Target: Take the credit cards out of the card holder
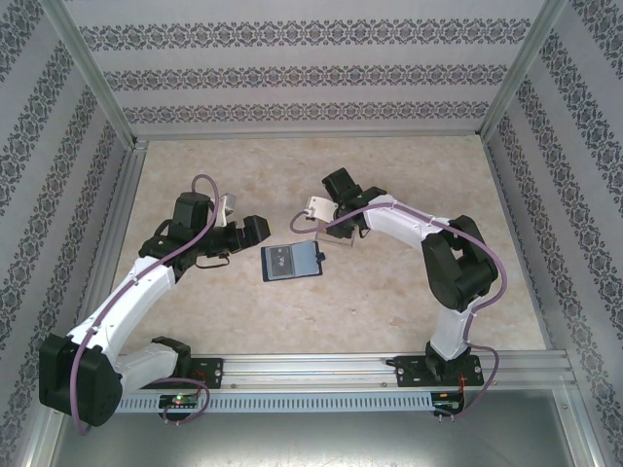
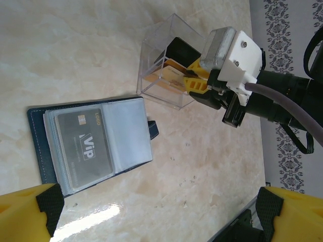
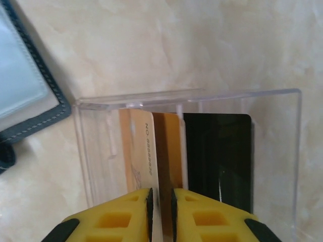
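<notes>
Right end effector (image 3: 161, 212) sat narrow about tan card (image 3: 144, 151) in clear box (image 3: 282, 151), grip unclear; withdrawing could drag it out. Left end effector (image 2: 159, 194) wide.

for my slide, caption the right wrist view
Right gripper straddling a gold card in the clear box, black card alongside

**Left jaws wide, right fingers nearly together**

The left arm (image 1: 136, 287) rises from its near-left base toward the far right. Its left gripper (image 2: 159, 204) has the jaws spread wide, holding nothing. The right arm (image 1: 443, 263) folds at the elbow and stretches left. Its right gripper (image 3: 160, 201) points down, yellow fingers (image 3: 116, 222) a narrow slit apart around a credit card (image 3: 144, 156); whether they press it is unclear.
</notes>
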